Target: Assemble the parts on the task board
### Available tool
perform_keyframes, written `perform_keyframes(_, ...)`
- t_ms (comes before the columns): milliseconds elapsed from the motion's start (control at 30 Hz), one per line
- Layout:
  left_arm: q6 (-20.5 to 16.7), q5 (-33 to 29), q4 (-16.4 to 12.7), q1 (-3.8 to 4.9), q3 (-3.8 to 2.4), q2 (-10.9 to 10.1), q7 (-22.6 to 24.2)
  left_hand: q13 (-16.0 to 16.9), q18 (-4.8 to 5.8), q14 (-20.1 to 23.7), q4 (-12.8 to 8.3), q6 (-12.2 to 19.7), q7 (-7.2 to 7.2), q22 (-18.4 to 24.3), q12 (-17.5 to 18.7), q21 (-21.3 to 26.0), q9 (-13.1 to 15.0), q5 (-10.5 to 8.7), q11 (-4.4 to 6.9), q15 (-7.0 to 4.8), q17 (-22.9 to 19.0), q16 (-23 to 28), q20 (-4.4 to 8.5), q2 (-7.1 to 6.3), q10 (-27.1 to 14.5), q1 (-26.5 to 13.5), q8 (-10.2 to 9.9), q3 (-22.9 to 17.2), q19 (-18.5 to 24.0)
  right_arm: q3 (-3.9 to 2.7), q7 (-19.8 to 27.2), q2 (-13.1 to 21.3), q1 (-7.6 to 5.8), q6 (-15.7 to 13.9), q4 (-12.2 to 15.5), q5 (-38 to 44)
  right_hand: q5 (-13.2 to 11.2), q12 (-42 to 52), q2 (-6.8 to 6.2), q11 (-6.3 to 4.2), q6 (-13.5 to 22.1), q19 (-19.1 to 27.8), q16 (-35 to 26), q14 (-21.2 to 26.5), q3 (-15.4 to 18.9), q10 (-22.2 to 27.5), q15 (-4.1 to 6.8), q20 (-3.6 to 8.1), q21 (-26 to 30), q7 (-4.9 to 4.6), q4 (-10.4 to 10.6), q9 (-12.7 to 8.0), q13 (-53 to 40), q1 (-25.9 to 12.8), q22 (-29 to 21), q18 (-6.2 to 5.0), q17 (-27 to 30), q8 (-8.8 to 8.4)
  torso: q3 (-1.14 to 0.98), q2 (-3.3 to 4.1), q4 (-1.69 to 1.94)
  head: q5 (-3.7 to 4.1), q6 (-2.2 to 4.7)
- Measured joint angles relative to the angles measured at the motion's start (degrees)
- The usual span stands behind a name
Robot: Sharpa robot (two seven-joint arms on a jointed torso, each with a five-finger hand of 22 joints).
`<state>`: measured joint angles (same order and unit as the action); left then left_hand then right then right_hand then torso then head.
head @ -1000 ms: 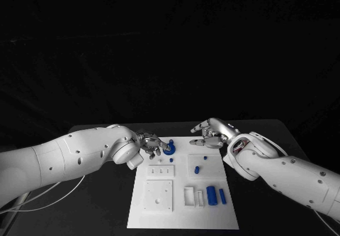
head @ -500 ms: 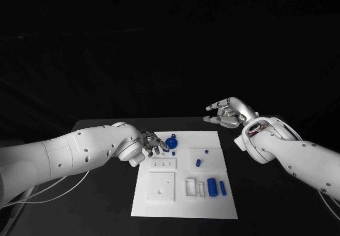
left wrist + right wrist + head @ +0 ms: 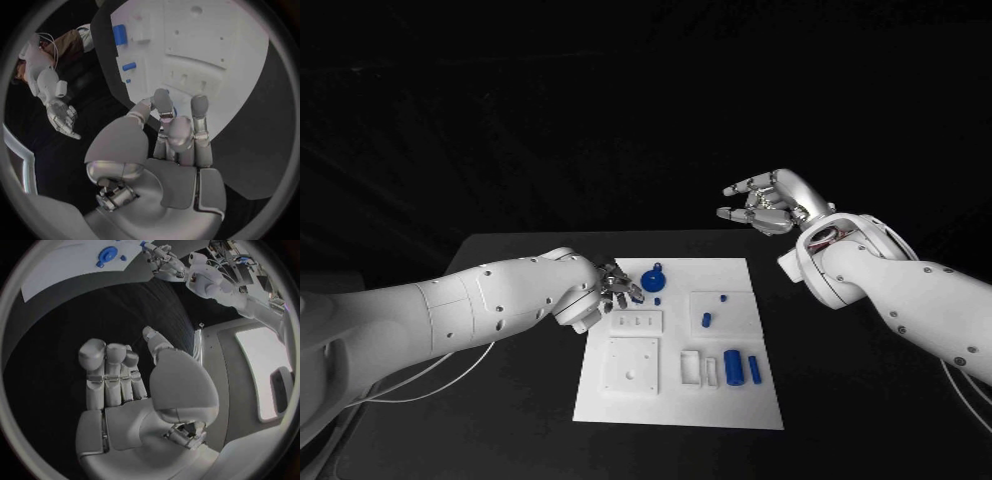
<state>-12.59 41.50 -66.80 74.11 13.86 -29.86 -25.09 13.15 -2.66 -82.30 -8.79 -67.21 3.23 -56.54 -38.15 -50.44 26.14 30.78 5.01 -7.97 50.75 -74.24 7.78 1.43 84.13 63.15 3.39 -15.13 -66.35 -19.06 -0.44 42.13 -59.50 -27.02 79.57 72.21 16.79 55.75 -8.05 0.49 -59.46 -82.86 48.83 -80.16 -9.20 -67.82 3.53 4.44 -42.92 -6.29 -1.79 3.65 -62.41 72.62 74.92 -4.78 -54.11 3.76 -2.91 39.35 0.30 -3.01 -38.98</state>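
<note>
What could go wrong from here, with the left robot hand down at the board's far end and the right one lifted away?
1. The left robot hand works close beside the round blue part on the task board; a small slip might knock it out of place.
2. Its fingers hide the contact in the left wrist view, so a bad grip could go unnoticed.
3. The right robot hand hangs empty off the board, and could not steady it.

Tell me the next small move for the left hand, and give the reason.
Probably lower the left hand a little to settle the small blue part on the white board. Its fingers are at that part beside the round one, near the board's far left corner, while the right hand is raised off to the side, holding nothing.
</note>
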Motion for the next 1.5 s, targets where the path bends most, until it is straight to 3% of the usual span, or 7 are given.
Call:
perform_keyframes(133, -1.0, 0.7, 0.6, -0.89, 0.0, 0.4, -0.2, -0.4, -0.5, 0.0, 0.0, 0.0, 0.0, -1.1, -0.5, 0.9, 0.0, -0.01, 0.0, 0.0, 0.0, 0.0, -0.3, 0.17, 0.0, 0.0, 0.2, 0.0, -0.3, 0.0, 0.6, -0.7, -0.45, -0.3, -1.5, -1.4, 0.6, -8.9, 0.98, 0.18, 0.0, 4.6, -4.9, 3.3, -0.2, 3.8, -0.55, -0.56, 21.8, 0.01, -2.0, 0.0, 9.0, 0.7, -2.8, -0.6, 5.4, 0.0, -0.11, -0.33, -0.07, -0.14, -0.53)
perform_keyframes(267, -1.9, 0.9, 0.9, -1.61, 0.0, 0.5, -0.3, -0.6, -0.91, 0.0, 0.0, 0.0, 0.0, -2.1, -0.5, 1.6, 0.0, 0.2, 0.0, 0.0, -0.1, 0.0, -0.3, 0.17, 0.0, 0.0, 0.2, 0.0, -0.7, 0.0, 1.7, -1.4, -1.01, -0.9, -3.3, -4.4, 0.4, -16.9, 1.97, 0.68, 0.2, 7.3, -10.5, 7.3, -1.2, 4.0, -1.45, -1.43, 31.4, -0.2, -3.9, 0.0, 19.5, 0.8, -9.2, -0.68, 12.4, 0.0, -0.19, -0.58, -0.06, -0.21, -0.97)
perform_keyframes(367, -2.6, 0.9, 1.0, -1.96, 0.0, 0.6, -0.4, -0.7, -0.91, 0.0, 0.0, 0.0, 0.0, -2.9, -0.5, 2.2, 0.0, 0.27, 0.0, 0.01, -0.2, 0.0, -0.4, 0.17, 0.0, 0.0, 0.2, 0.1, -0.9, -0.01, 2.8, -2.0, -1.37, -1.5, -4.5, -7.6, 0.3, -29.9, 2.51, 1.71, 0.4, 12.1, -20.1, 11.2, -3.5, 2.4, -3.43, -3.29, 38.1, -0.91, -5.6, -0.1, 34.2, 1.3, -16.9, -0.83, 21.1, -0.19, -0.21, -0.67, -0.02, -0.24, -1.18)
perform_keyframes(467, -3.1, 0.9, 1.1, -2.26, 0.0, 0.7, -0.6, -0.8, -0.91, 0.0, 0.0, 0.0, 0.0, -4.4, -0.5, 3.4, 0.0, 0.27, 0.01, 0.01, -0.3, 0.0, -0.31, 0.16, 0.0, 0.0, 0.2, 0.1, -1.3, -0.01, 4.4, -2.5, -1.64, -2.3, -5.6, -11.4, 0.1, -43.3, 2.72, 3.33, 0.2, 16.4, -33.2, 10.4, -7.3, -0.9, -5.84, -5.9, 39.3, -1.59, -7.1, -0.1, 52.1, 1.2, -30.0, -1.0, 32.9, -0.39, -0.22, -0.7, 0.01, -0.24, -1.26)
perform_keyframes(600, -3.3, 0.8, 1.5, -2.6, 0.0, 0.8, -0.8, -0.8, -0.9, 0.0, 0.0, 0.0, 0.0, -6.1, -0.8, 4.9, 0.0, 0.22, 0.09, 0.01, -0.5, 0.0, -0.2, 0.16, -0.1, 0.0, 0.2, 0.1, -1.8, -0.01, 6.7, -3.1, -1.88, -3.0, -6.7, -16.3, 0.7, -48.8, 2.31, 4.84, 0.8, 19.1, -40.8, 10.3, -8.8, 0.0, -7.56, -7.57, 39.3, -2.23, -7.4, -0.1, 58.6, 0.1, -40.0, -1.02, 39.9, -0.39, -0.2, -0.7, -0.01, -0.29, -1.34)
perform_keyframes(867, -3.1, 0.6, 2.1, -3.23, -0.01, 1.4, -1.4, -0.8, -0.9, 0.0, -0.2, 0.0, 0.0, -9.2, -0.8, 7.6, 0.0, -0.23, 0.12, 0.01, -0.5, 0.0, -0.39, 0.38, -0.1, -0.3, 0.2, 0.3, -2.7, 0.0, 9.9, -3.8, -2.09, -3.4, -7.6, -22.1, 1.0, -51.4, 2.4, 5.36, 0.8, 16.7, -44.8, 7.7, -9.0, -0.5, -7.93, -8.02, 39.3, -2.23, -7.4, -0.1, 58.9, -0.3, -55.5, -1.0, 47.3, -0.39, -0.19, -0.65, -0.14, -0.17, -1.54)
perform_keyframes(1500, -1.5, 4.0, 2.5, -4.17, 0.0, 2.2, -1.9, -1.1, -0.89, 0.0, 0.2, 0.0, 0.0, -12.8, -0.8, 10.4, 0.3, -3.11, 0.09, 0.01, -0.4, -0.3, -0.5, 1.3, -0.1, 0.2, 0.2, 1.1, -3.8, 0.01, 12.0, -4.4, -2.15, -4.1, -7.7, -24.8, 2.8, -51.4, 2.47, 5.36, 0.8, 15.2, -44.8, 7.4, -8.8, -0.5, -7.84, -7.93, 37.2, -2.22, -7.7, -0.1, 58.9, -0.8, -67.2, -0.97, 49.7, -0.39, -0.16, -0.51, -0.14, 0.25, -1.98)
